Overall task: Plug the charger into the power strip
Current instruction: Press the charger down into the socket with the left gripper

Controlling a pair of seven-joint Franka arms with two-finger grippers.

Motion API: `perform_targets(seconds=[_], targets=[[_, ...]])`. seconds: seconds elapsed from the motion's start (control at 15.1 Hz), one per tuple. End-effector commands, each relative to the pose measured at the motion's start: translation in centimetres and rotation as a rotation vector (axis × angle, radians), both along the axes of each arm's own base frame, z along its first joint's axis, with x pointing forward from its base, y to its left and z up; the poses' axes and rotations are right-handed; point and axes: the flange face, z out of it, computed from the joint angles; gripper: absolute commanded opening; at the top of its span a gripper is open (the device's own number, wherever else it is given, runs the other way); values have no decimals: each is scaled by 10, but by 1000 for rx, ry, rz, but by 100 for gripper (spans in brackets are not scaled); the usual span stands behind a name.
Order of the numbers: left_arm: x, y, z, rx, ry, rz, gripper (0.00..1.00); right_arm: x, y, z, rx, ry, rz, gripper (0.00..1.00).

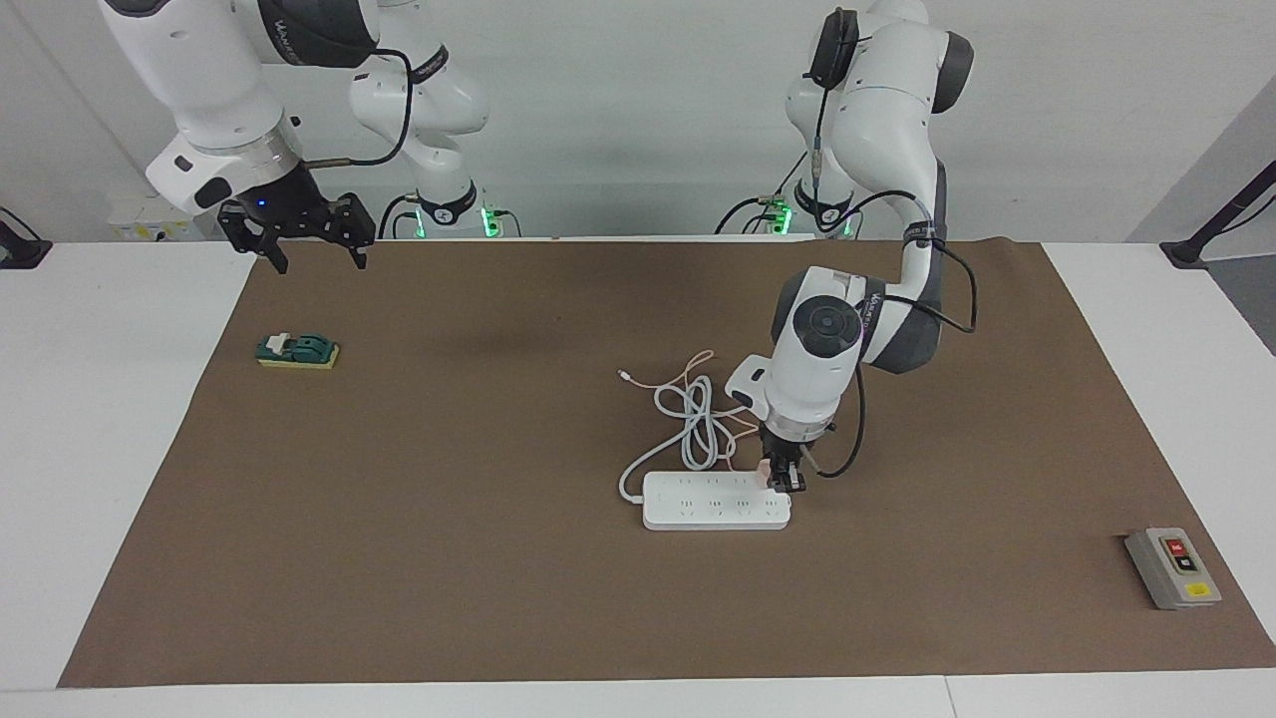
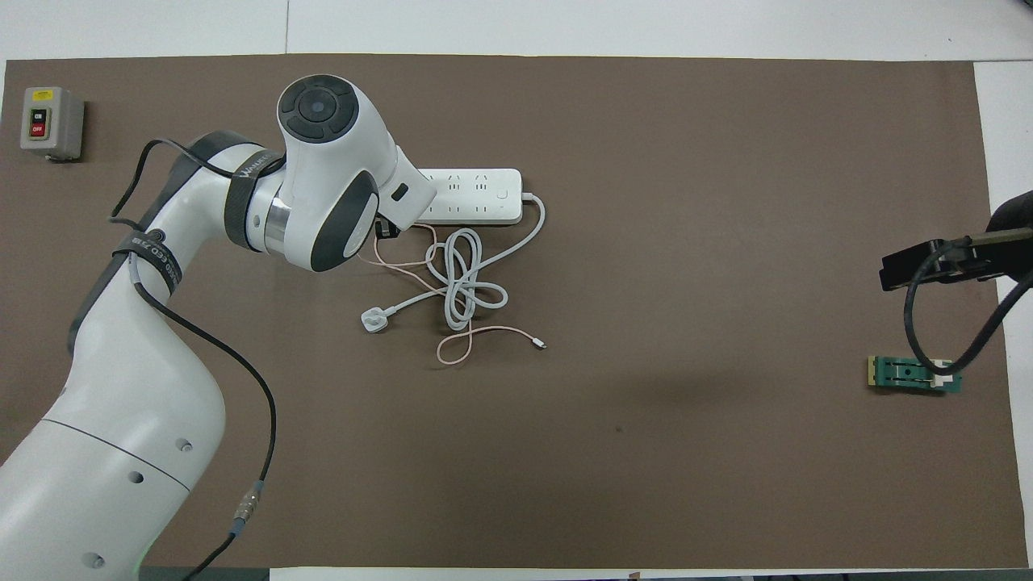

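The left claw (image 1: 786,479), clamped on the pale-pink charger (image 1: 766,472) over the power strip (image 1: 716,501) directly beneath, risks misaligned prongs being jammed against the sockets.

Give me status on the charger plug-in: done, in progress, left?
Done: the left gripper has the charger, its jaws shut on it. In hand: it holds the charger at the strip, on the end toward the left arm. Left: whether the prongs are seated can't be seen; then release. The right gripper waits, jaws open.
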Motion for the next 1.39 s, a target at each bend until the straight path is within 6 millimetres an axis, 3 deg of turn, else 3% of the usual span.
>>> perform_targets(seconds=[0.0, 0.66, 1.26, 1.32], targets=[[6, -1, -42, 27, -8, -28, 0, -1, 1, -1, -4, 2, -16, 100], [15, 7, -42, 48, 22, -18, 0, -1, 0, -1, -5, 2, -18, 100], [24, 23, -59, 18, 73, 1, 0, -1, 1, -1, -5, 2, -16, 100], [28, 32, -58, -8, 86, 24, 0, -1, 0, -1, -5, 2, -18, 100]])
